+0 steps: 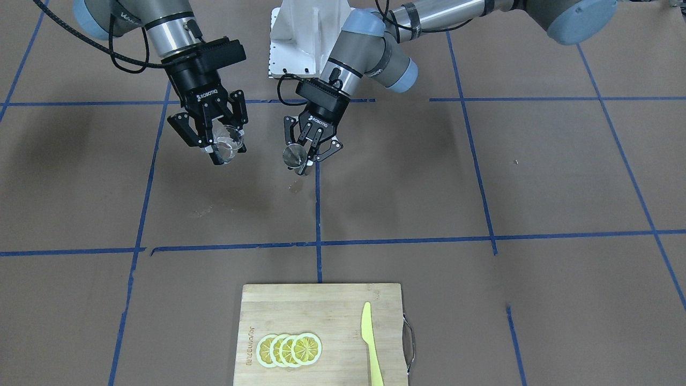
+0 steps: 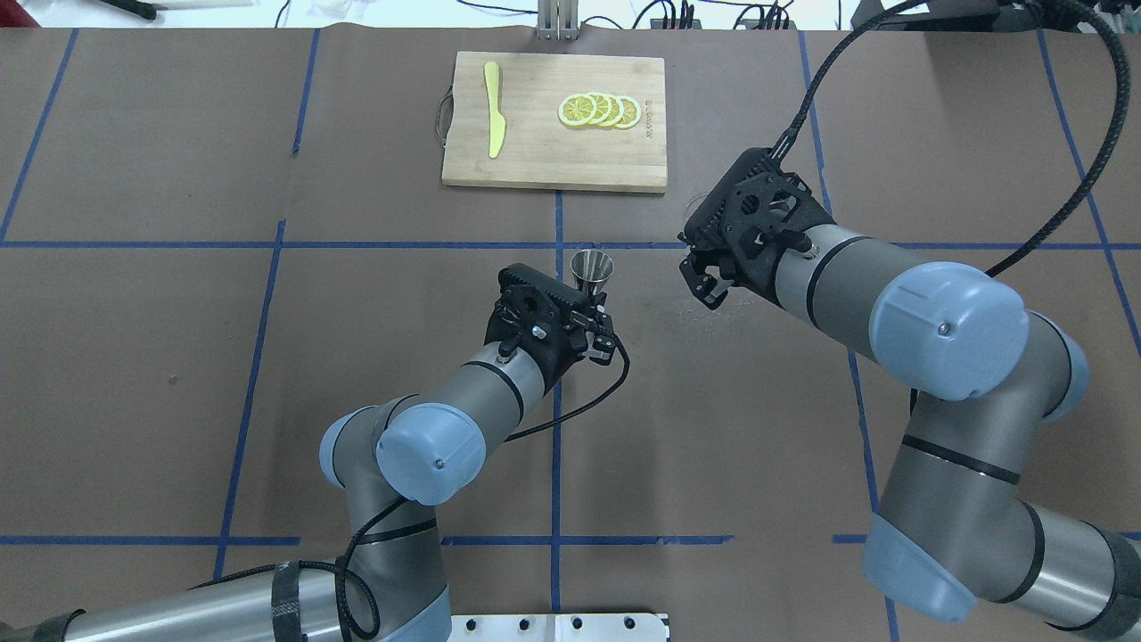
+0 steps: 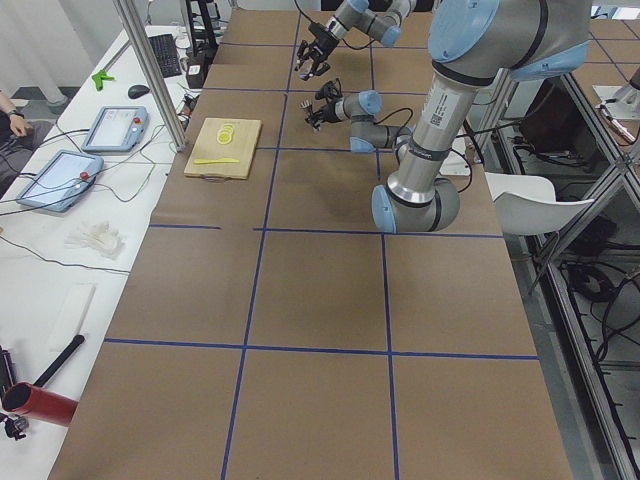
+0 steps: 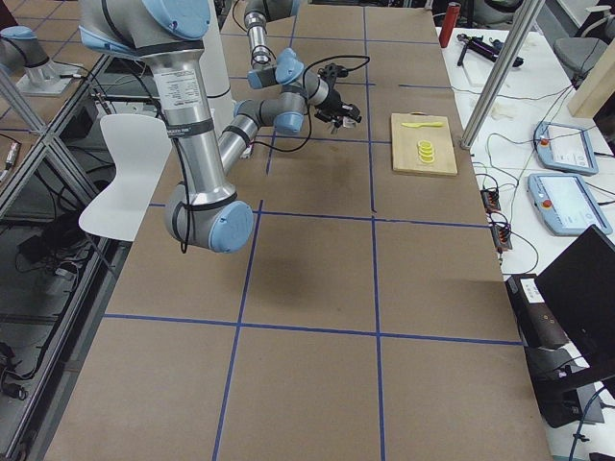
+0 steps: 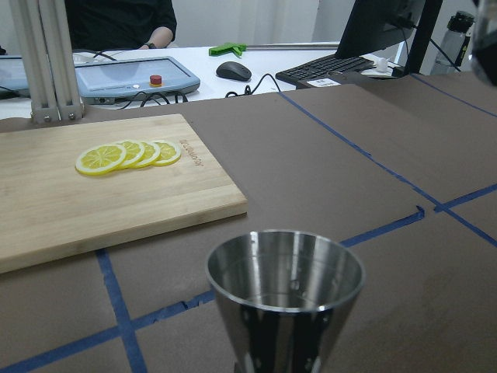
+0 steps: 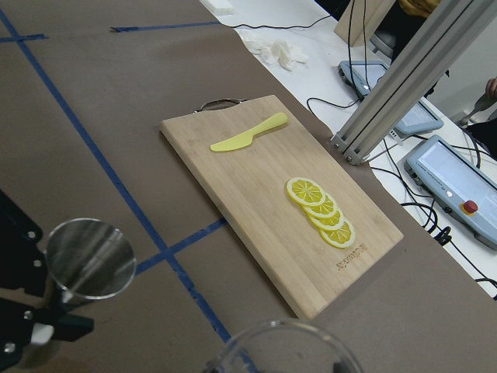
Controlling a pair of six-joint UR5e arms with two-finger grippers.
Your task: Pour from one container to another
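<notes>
1. Upper left of centre in the front-facing view, the clear glass measuring cup (image 1: 230,138) is clamped between the fingers of the right gripper (image 1: 228,151). It is tipped so that its round face looks toward the camera.
2. Just to the right of it in that view is the steel jigger (image 1: 295,155), with a gap between the two. The left gripper (image 1: 310,154) is closed on its lower part.
3. Seen from the left wrist, the jigger stands upright at bottom centre, mouth open upward.
4. From the right wrist, the cup's rim shows at the bottom edge and the jigger's mouth at lower left, near but apart.
5. Both vessels look to be held off the brown table (image 1: 482,187).
6. At bottom centre of the front-facing view, well apart from both, lies a wooden cutting board (image 1: 321,308). It carries overlapping lemon slices (image 1: 290,349) at its lower left and a yellow knife (image 1: 370,343) along its right side.
</notes>
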